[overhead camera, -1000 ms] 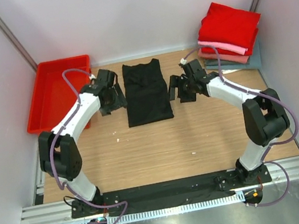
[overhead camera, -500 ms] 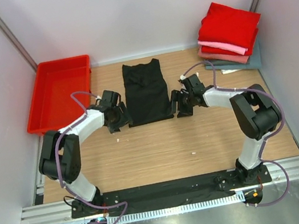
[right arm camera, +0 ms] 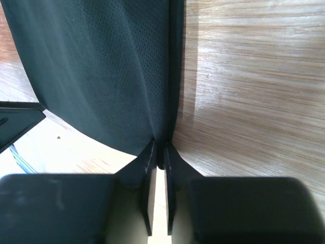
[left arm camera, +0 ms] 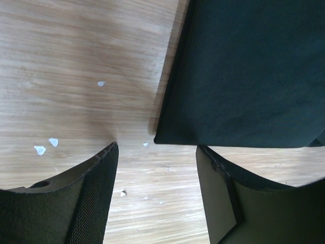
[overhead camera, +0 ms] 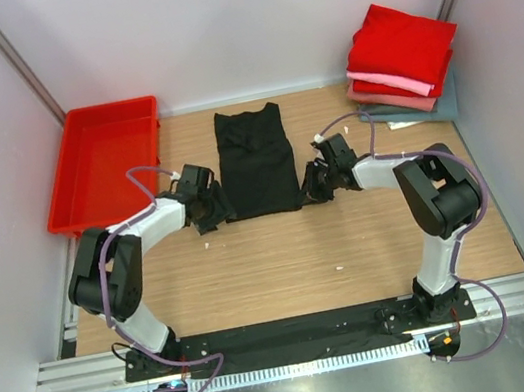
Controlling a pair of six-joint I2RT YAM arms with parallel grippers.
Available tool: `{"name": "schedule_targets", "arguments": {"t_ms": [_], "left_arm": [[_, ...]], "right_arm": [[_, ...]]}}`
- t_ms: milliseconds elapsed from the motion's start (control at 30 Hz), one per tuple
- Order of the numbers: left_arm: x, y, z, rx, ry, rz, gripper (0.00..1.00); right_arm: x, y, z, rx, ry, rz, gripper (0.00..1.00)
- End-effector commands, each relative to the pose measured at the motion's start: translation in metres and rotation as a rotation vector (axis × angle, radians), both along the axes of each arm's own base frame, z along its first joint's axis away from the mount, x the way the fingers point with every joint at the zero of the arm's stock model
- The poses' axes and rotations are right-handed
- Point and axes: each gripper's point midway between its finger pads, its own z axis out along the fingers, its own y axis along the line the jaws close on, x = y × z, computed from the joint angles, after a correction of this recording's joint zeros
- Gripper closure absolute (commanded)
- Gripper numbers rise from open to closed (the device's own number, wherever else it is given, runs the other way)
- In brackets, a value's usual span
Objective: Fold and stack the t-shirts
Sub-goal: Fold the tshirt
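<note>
A plain black t-shirt (overhead camera: 256, 161) lies flat on the wooden table, folded into a long rectangle. My left gripper (overhead camera: 216, 210) sits low at its near left corner, open; in the left wrist view the black t-shirt (left arm camera: 244, 71) ends in a corner just ahead of the gap of the left gripper (left arm camera: 156, 147), untouched. My right gripper (overhead camera: 313, 187) is at the near right corner. In the right wrist view the right gripper (right arm camera: 159, 148) is shut on the edge of the black t-shirt (right arm camera: 101, 66), which rises from the pinch.
A stack of folded t-shirts (overhead camera: 401, 60) stands at the back right: red on top, then pink, dusty-rose and grey-teal. A red plastic tray (overhead camera: 100, 169) sits at the back left. Small white flecks (left arm camera: 45, 146) dot the wood by my left fingers.
Both grippers have come down along the shirt's sides to its near corners. The right gripper has shut on the shirt's edge. The left jaws have narrowed slightly.
</note>
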Motion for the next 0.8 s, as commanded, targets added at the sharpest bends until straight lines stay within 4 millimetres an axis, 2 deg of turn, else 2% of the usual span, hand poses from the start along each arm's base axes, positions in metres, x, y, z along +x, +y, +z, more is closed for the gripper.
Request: {"name": "schedule_targets", "arguments": {"t_ms": [0,100,200,233,300,333,400,500,533,567,600,633,667,700,733,767], "left_arm": [[0.002,-0.002,-0.013,0.001,-0.006,0.009,0.36],[0.004,-0.004,-0.015,-0.006,-0.020,0.010,0.41],[0.002,-0.006,-0.019,-0.007,-0.018,0.009,0.54],[0.001,-0.006,-0.021,-0.006,-0.015,0.006,0.62],[-0.001,-0.008,-0.024,-0.007,-0.014,-0.001,0.73],[-0.003,-0.011,-0.024,-0.007,-0.014,-0.010,0.87],[-0.011,-0.016,-0.024,-0.006,-0.013,-0.033,1.00],[-0.026,-0.024,-0.011,0.005,-0.040,-0.063,1.00],[-0.032,-0.027,-0.007,0.008,-0.040,-0.065,1.00],[-0.044,-0.026,0.004,0.015,-0.040,-0.074,1.00],[-0.058,-0.037,0.010,0.021,-0.043,-0.112,1.00],[-0.072,-0.035,0.010,0.047,-0.022,-0.111,1.00],[-0.080,-0.039,0.025,0.033,-0.054,-0.122,1.00],[-0.096,-0.048,0.029,0.040,-0.061,-0.158,1.00],[-0.110,-0.045,0.030,0.049,-0.039,-0.150,1.00],[-0.125,-0.053,0.041,0.029,-0.059,-0.181,1.00]], "right_arm": [[-0.002,0.002,-0.005,0.000,-0.006,0.015,0.85],[-0.004,0.002,-0.005,-0.001,-0.002,0.021,0.90],[-0.005,0.001,-0.006,-0.007,-0.004,0.023,0.96],[-0.005,0.000,-0.007,-0.009,-0.001,0.021,0.99],[-0.007,0.001,-0.008,-0.003,0.006,0.024,0.99],[-0.008,0.002,-0.006,0.003,0.004,0.024,0.99],[-0.013,0.002,-0.006,0.012,0.015,0.026,0.99],[-0.027,-0.002,0.006,0.006,0.015,0.031,0.99],[-0.040,-0.005,0.021,0.003,-0.003,0.045,0.99],[-0.047,-0.008,0.027,-0.007,-0.009,0.051,0.99],[-0.054,-0.013,0.034,-0.022,-0.026,0.048,0.99],[-0.072,-0.019,0.046,-0.033,-0.029,0.058,0.99],[-0.080,-0.022,0.054,-0.039,-0.038,0.056,0.99],[-0.095,-0.028,0.054,-0.061,-0.006,0.060,0.99],[-0.110,-0.031,0.053,-0.073,0.013,0.067,0.99],[-0.119,-0.033,0.068,-0.060,-0.022,0.066,0.98]]}}
